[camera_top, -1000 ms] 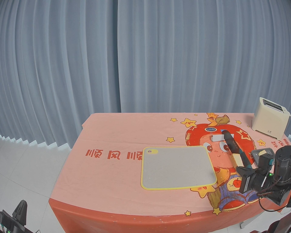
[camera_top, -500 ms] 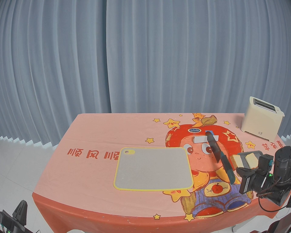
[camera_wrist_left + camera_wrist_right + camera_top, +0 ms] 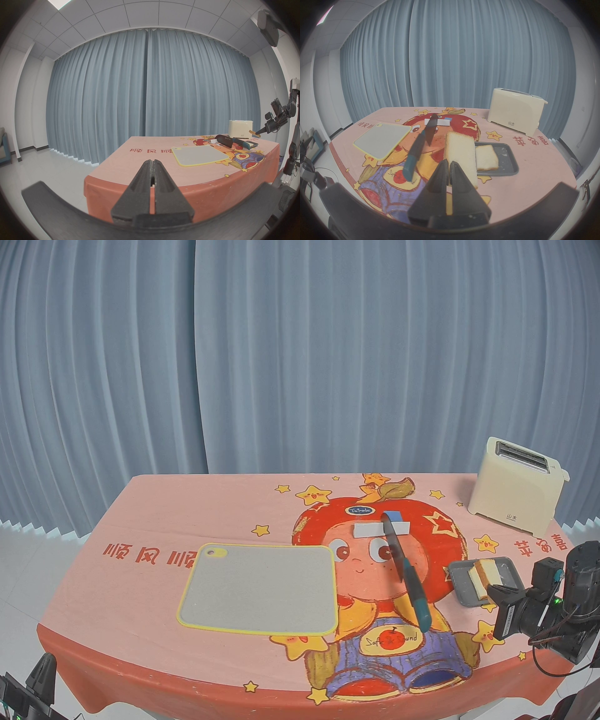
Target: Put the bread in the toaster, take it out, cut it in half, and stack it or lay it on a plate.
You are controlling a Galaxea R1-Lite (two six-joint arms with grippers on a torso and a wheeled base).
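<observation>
Bread slice (image 3: 461,153) clamped edge-on in right hand (image 3: 448,163), held upright above tray (image 3: 507,161), likely for drop into toaster (image 3: 515,109) slot. Second slice (image 3: 486,157) lies in tray. Left hand (image 3: 153,162) pressed together, empty, parked low off tabletop (image 3: 140,162), clear of work. Knife (image 3: 405,568) lies beside cutting board (image 3: 259,587).

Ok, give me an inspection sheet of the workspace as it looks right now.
Surface: table, pink cartoon cloth, lying flat.
Job's things: toaster at the far right corner; bread slice on a grey tray; held slice by the tray; knife and cutting board on the cloth.
Clutter: white strip under the knife's tip.
Grippers: right gripper shut on the held slice; left gripper shut, empty, off the table's left.
Cables: black cable looping under the right arm.
Surroundings: blue-grey curtain, pale tiled floor.
</observation>
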